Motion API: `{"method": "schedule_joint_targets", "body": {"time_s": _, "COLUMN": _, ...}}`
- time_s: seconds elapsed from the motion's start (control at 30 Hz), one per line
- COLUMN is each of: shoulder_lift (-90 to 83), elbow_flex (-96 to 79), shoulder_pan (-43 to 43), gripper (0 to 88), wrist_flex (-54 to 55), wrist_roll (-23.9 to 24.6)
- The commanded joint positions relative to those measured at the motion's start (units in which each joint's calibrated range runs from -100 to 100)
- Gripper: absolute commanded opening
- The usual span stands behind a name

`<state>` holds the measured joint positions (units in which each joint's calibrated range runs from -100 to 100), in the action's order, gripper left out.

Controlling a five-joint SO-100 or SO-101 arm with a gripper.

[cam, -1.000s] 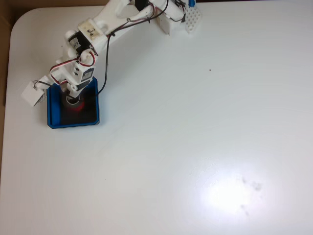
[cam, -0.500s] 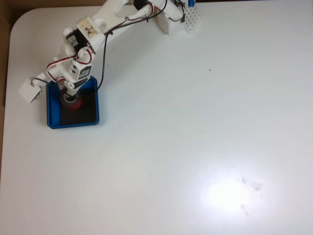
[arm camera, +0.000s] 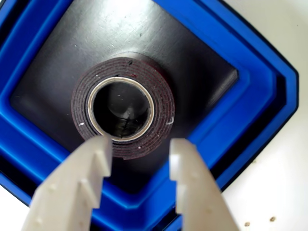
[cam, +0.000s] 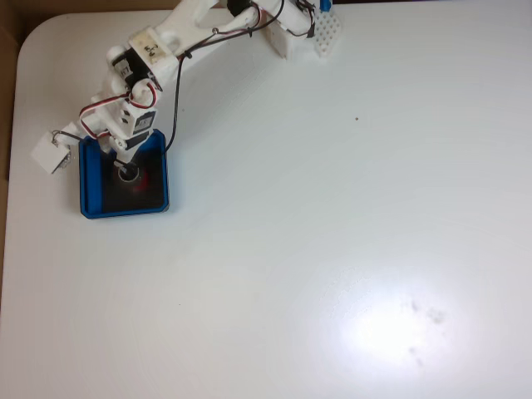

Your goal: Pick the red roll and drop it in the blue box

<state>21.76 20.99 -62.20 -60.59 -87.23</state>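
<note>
One step remains: my gripper (arm camera: pixel 139 154) hangs released over the red roll (arm camera: pixel 122 107), which lies in the blue box (arm camera: pixel 250 91); I judge retreat comes next.

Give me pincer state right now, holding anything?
Pincer: open, holding nothing. The red roll lies flat on the floor of the blue box, beyond the fingertips.

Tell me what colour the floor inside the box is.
Black, framed by the blue box's walls; clearest in the wrist view, where the red roll lies on it.
</note>
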Motion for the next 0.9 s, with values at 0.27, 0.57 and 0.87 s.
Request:
{"method": "schedule_joint_targets", "body": {"time_s": 0.27, "shoulder_lift": -34.97, "elbow_flex": -30.87, "shoulder_pan": 4.80, "gripper": 11.5, "wrist_flex": 3.25, "wrist_roll": 0.28}}
{"method": "schedule_joint_targets", "body": {"time_s": 0.57, "shoulder_lift": -61.64, "elbow_flex": -63.93, "shoulder_pan": 9.00, "gripper": 11.5, "wrist_flex": 20.00, "wrist_roll": -0.16}}
{"method": "schedule_joint_targets", "body": {"time_s": 0.87, "shoulder_lift": -84.22, "elbow_flex": -91.61, "shoulder_pan": 15.84, "gripper": 11.5, "wrist_flex": 28.50, "wrist_roll": -0.33}}
